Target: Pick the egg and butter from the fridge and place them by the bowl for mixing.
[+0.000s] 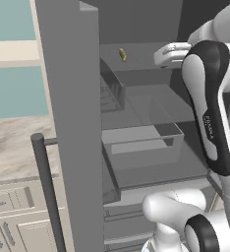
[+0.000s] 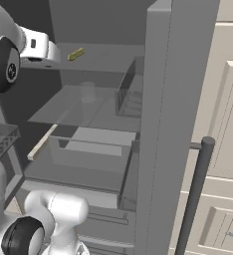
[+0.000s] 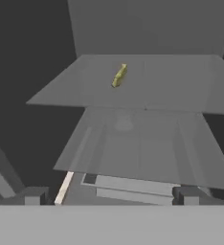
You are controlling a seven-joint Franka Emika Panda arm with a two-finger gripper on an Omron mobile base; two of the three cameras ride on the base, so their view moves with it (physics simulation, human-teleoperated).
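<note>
— Any lettering on your feeds?

— One mark only. On the dark panel of the arm [image 1: 209, 108], left base view, I see a small line of pale print running down the link. Too small and blurred for me to read a single letter.

— The fridge? Door, shelves, drawers?

— I find nothing printed on the fridge [image 1: 72, 98]: plain grey faces, no label, no number. The cabinet fronts [image 2: 228, 149] in the right base view carry no text either.
</note>
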